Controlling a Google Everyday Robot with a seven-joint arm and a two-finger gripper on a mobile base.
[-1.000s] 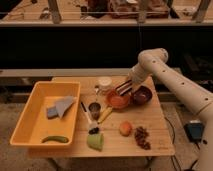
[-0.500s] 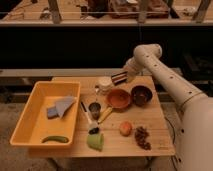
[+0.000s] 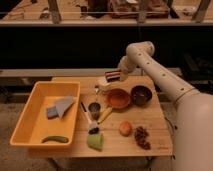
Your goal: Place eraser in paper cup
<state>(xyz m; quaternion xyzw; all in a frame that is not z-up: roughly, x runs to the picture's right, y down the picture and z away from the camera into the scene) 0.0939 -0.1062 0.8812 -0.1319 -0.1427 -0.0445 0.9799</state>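
Note:
My gripper (image 3: pixel 118 76) hangs at the back of the wooden table (image 3: pixel 155 122), shut on the eraser (image 3: pixel 112 76), a flat block with black, red and white stripes held roughly level. The paper cup (image 3: pixel 103 85), small and cream-white, stands upright just below and left of the eraser. The eraser is above the cup's rim and still outside it. The arm reaches in from the right.
An orange bowl (image 3: pixel 118 98) and a dark bowl (image 3: pixel 141 94) sit right of the cup. A dark metal cup (image 3: pixel 94 108), a brush (image 3: pixel 90 121), a light green cup (image 3: pixel 95 141), an orange fruit (image 3: pixel 125 128) and grapes (image 3: pixel 142 137) lie in front. A yellow tray (image 3: pixel 30 117) is at the left.
The gripper with the eraser has risen from over the orange bowl and moved left, ending just above the paper cup.

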